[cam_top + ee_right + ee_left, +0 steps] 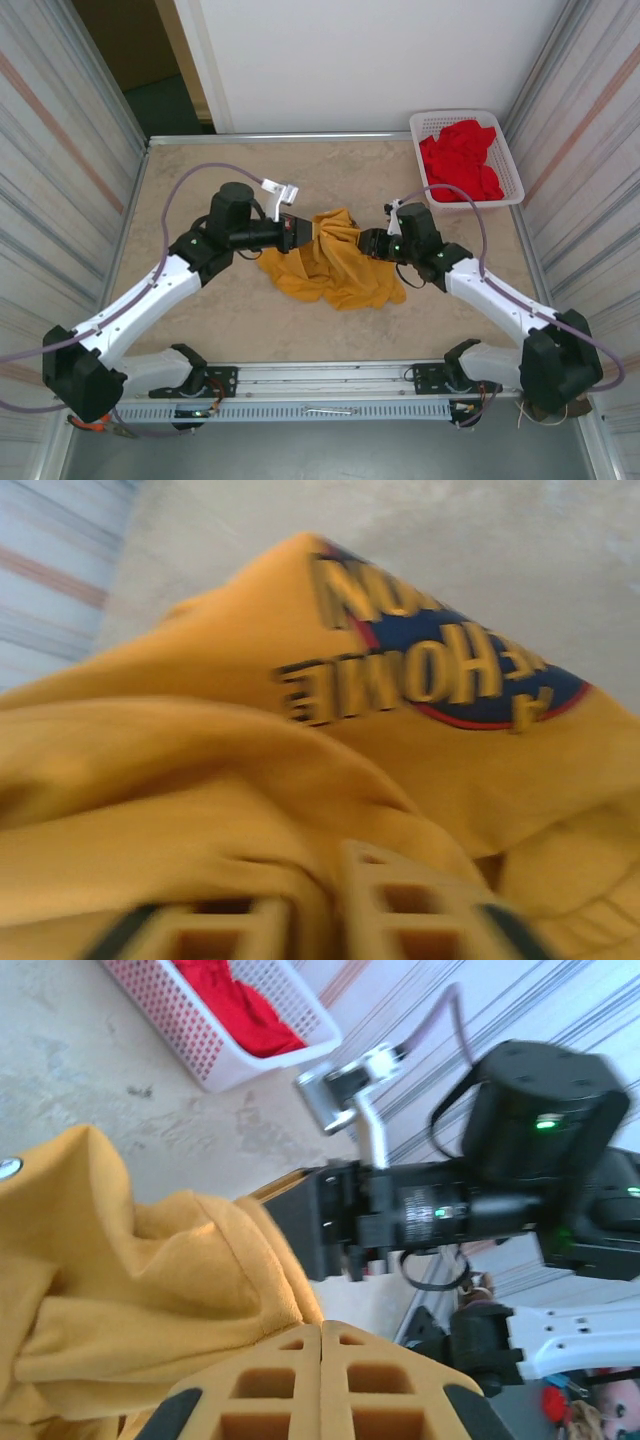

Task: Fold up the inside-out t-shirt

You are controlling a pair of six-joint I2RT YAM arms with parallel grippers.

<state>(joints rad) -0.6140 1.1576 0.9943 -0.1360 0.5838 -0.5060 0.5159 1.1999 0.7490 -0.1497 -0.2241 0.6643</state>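
The mustard-yellow t-shirt (340, 265) lies crumpled in the middle of the table, with its upper part pulled up between the two grippers. My left gripper (305, 232) meets its left edge; in the left wrist view the shirt (130, 1280) runs up to the tips of my left gripper (322, 1325), whose jaws are pressed together on the hem. My right gripper (364, 242) is opening at the right side. In the right wrist view the shirt (200, 780) bulges between the fingers of the right gripper (318, 880), and a blue printed patch with lettering (440, 660) shows beyond.
A white basket (515, 170) with bright red garments (460, 160) stands at the back right corner, also seen as the basket (215, 1055) in the left wrist view. The right arm's wrist (500, 1200) faces my left gripper closely. Metal walls line both sides.
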